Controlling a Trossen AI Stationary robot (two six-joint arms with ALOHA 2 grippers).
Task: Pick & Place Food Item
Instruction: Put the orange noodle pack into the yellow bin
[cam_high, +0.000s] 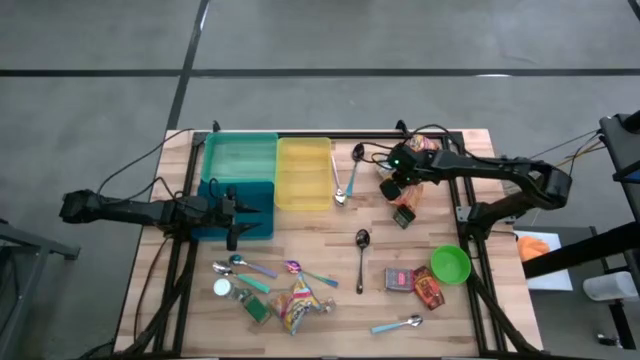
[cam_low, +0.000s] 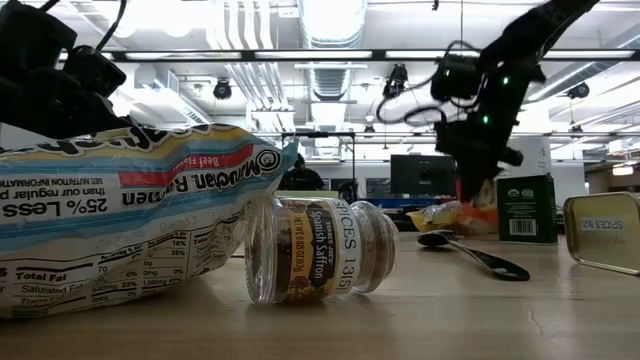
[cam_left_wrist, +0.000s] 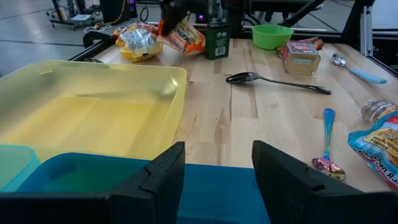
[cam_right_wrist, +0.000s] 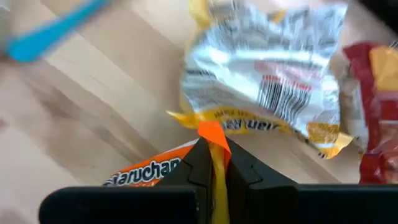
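The right gripper (cam_right_wrist: 212, 163) is pinched tight on the edge of an orange noodle packet (cam_right_wrist: 149, 172), its two dark fingers (cam_right_wrist: 198, 163) pressed together with the wrapper's seam caught between them. In the high view this gripper (cam_high: 403, 188) sits over the far right part of the table (cam_high: 420, 245), and in the low view it (cam_low: 478, 190) hangs just above the tabletop with the orange packet (cam_low: 484, 215) below it. Just beyond the fingertips lies a crinkled yellow and silver food packet (cam_right_wrist: 267, 74), touching or nearly touching the orange one; a red wrapper (cam_right_wrist: 373, 106) lies beside that. A blue-handled utensil (cam_right_wrist: 46, 31) lies well off to the other side.

Close to the right gripper stand a dark green box (cam_high: 403, 215) and, a little farther away, a black spoon (cam_high: 362, 255). A green bowl (cam_high: 451, 265) and a small tin (cam_high: 400, 280) lie farther toward the near edge.

The left gripper (cam_left_wrist: 217, 171) waits with its fingers apart, holding nothing, hovering over the blue bin (cam_left_wrist: 93, 180). The yellow bin (cam_left_wrist: 93, 106) lies just ahead of it. In the high view this gripper (cam_high: 232, 208) is well apart from the right one, with the yellow bin (cam_high: 303, 172) between them.
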